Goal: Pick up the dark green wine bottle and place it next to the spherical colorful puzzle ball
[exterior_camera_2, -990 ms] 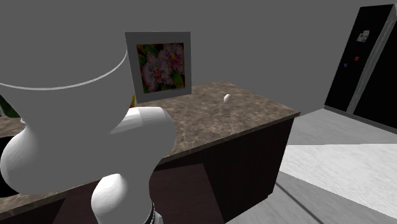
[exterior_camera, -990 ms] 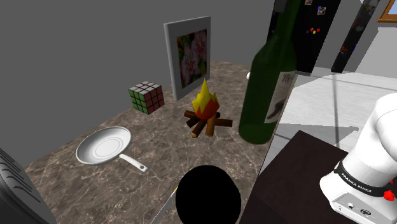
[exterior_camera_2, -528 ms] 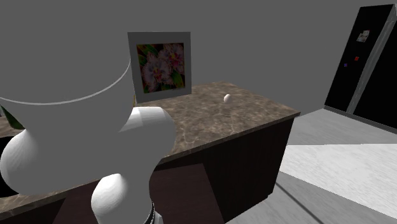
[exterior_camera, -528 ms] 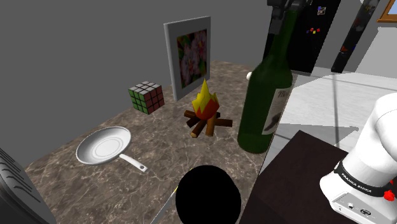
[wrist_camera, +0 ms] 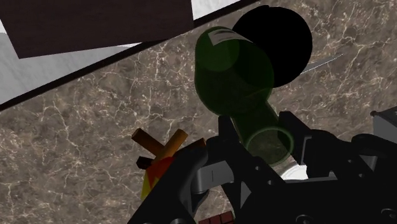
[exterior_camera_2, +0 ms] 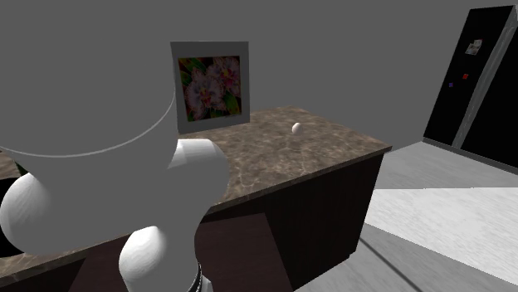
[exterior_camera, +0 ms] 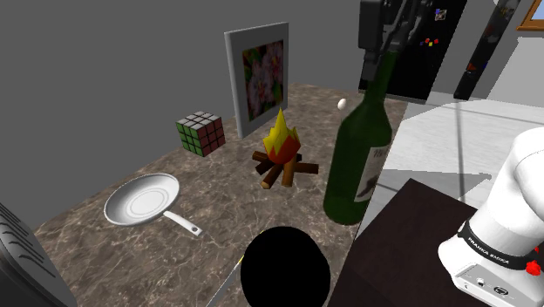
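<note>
One dark green bottle, neck clasped by gripper, body below it: keep vertical, set down gently.

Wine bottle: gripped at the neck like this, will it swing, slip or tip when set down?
The dark green wine bottle is tall but its base is as wide as its body, so it will probably stand steadily once set down upright. The fingers clasp only its slim neck, far above the heavy-looking body, so it may swing. Its glossy surface looks slippery.
</note>
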